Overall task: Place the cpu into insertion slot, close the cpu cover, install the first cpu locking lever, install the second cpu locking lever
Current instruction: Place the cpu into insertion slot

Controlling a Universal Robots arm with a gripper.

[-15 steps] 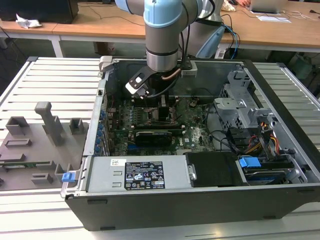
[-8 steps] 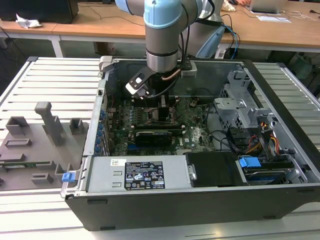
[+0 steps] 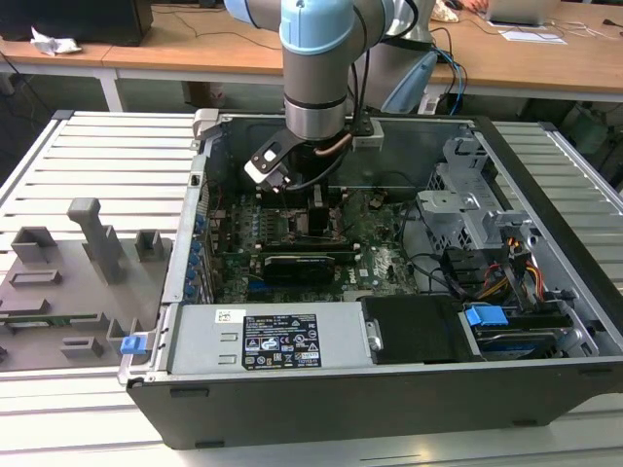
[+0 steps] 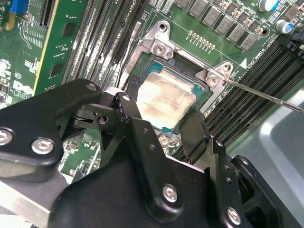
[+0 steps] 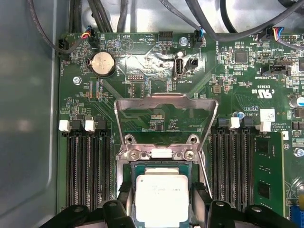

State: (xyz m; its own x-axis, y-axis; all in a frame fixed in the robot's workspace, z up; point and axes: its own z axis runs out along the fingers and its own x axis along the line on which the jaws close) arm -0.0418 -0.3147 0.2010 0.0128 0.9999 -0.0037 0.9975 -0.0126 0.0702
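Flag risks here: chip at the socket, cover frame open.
1. The black gripper is right at the pale silver-grey square cpu in the dark metal-rimmed insertion slot; any sideways pull could skew the chip.
2. The dull silver cpu cover frame stands open nearby and might get knocked.
3. The thin metal locking lever juts out beside the socket; it could snag.

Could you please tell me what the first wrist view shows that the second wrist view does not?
The first wrist view adds the cpu cover, raised open, and a round coin battery. The second wrist view adds more of the gripper, namely its black screwed linkage, and a row of dark square components. Both share the cpu at the insertion slot, with the gripper at it.
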